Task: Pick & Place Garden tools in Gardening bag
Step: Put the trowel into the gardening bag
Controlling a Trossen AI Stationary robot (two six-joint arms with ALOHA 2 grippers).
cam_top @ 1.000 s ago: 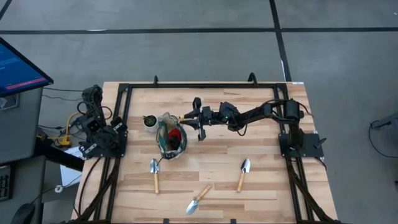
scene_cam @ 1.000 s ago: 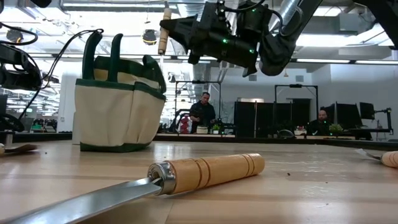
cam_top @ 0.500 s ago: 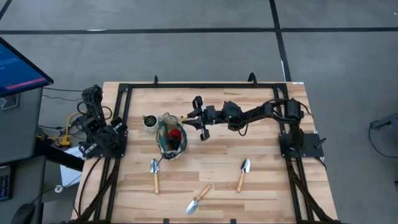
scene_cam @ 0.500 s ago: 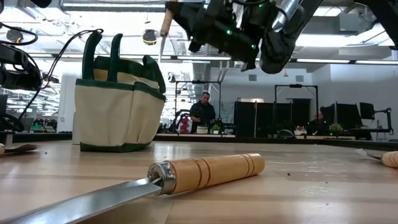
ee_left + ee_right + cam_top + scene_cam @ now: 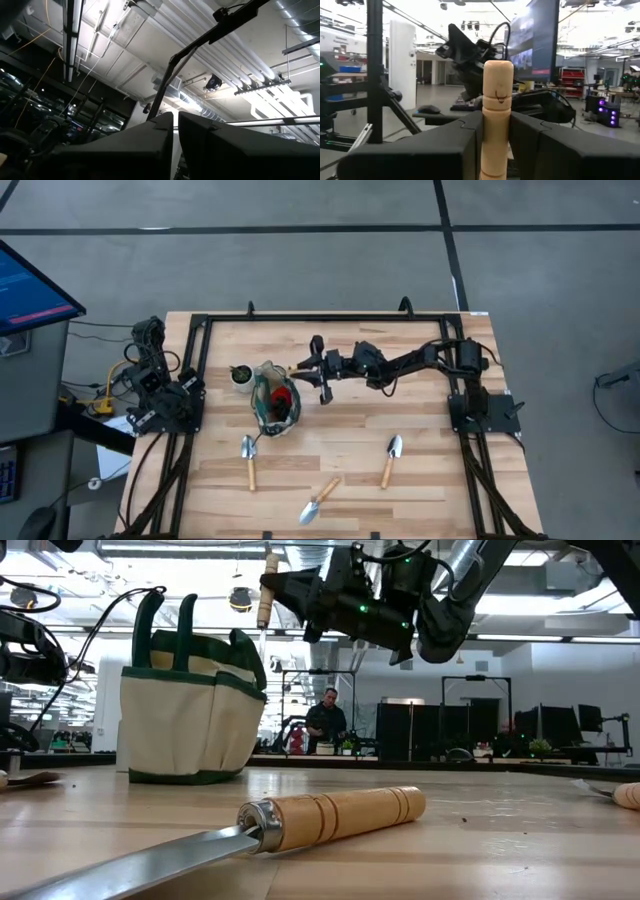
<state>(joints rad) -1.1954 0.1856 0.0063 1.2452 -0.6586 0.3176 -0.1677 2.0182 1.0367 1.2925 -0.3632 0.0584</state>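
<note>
The right end effector [image 5: 305, 367] is clamped on the light wooden handle of a small hand trowel [image 5: 496, 120], the handle standing up between its two dark fingers [image 5: 445, 145]. In the low view it hangs in the air just beside the top of the small beige fabric gardening bag with dark green trim and handles [image 5: 190, 705], the trowel upright with its blade pointing down. From above, the bag [image 5: 273, 398] stands near the bench's middle-left with a small red-and-black tool [image 5: 283, 400] inside it, and a small round dark-topped white pot [image 5: 241, 375] just beside it. Three more silver-bladed, wooden-handled trowels lie on the light wooden bench [image 5: 420, 480]: one [image 5: 249, 459] near the bag, one [image 5: 319, 502] at the front edge, one [image 5: 391, 460] further right. The left end effector [image 5: 175, 145], fingers nearly together and holding nothing, is parked at the bench's left edge.
</note>
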